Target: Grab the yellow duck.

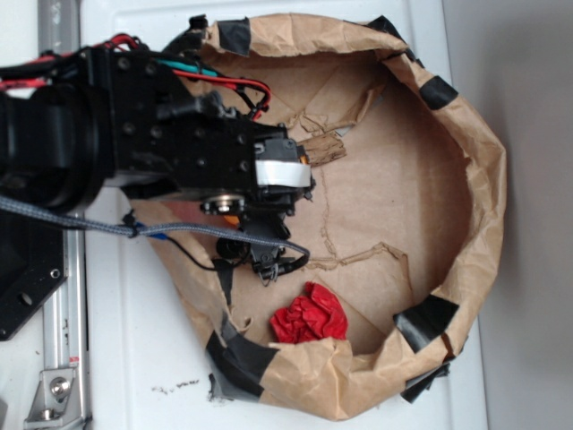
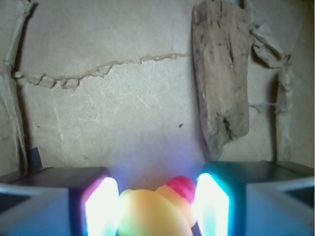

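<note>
The gripper [image 2: 156, 206] is closing narrowly around the duck [image 2: 152, 214] between its fingers [image 2: 211, 206]; apparently only lifting remains.

No readable text, label, brand, number or sign in either view. Exterior view: brown paper enclosure [image 1: 466, 179], black tape patches [image 1: 428, 315] and robot arm housing [image 1: 134, 125] carry no legible marking. Wrist view: paper floor [image 2: 108, 113] and piece of wood show only creases and tears, no print.
</note>
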You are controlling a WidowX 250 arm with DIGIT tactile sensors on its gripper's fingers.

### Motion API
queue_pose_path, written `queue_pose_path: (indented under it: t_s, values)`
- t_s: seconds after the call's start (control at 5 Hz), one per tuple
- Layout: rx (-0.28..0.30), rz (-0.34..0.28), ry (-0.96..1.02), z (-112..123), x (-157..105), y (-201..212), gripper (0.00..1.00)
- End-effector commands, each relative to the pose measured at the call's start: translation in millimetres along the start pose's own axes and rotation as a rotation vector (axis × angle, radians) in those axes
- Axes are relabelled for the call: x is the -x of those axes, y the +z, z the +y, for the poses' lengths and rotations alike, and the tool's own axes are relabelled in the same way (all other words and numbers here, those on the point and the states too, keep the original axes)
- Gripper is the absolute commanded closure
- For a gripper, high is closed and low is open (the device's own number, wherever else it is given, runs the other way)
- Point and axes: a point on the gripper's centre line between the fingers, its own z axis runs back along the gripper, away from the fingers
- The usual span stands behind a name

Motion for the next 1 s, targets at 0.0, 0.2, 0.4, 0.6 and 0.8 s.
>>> queue_pose_path:
  t_s: [0.0, 0.2, 0.4, 0.6, 0.8]
  values:
    - [0.043, -0.193, 0.016, 4.7, -23.5, 69.8, 1.00]
    - [0.099, -0.257, 0.004, 1.4, -35.8, 119.6, 1.00]
    - [0.056, -0.214, -0.002, 4.0, -47.4, 168.2, 1.00]
    - [0.030, -0.158, 0.006, 1.2, -50.2, 160.2, 1.00]
    - [0.022, -0.134, 0.016, 0.1, -52.3, 152.8, 1.00]
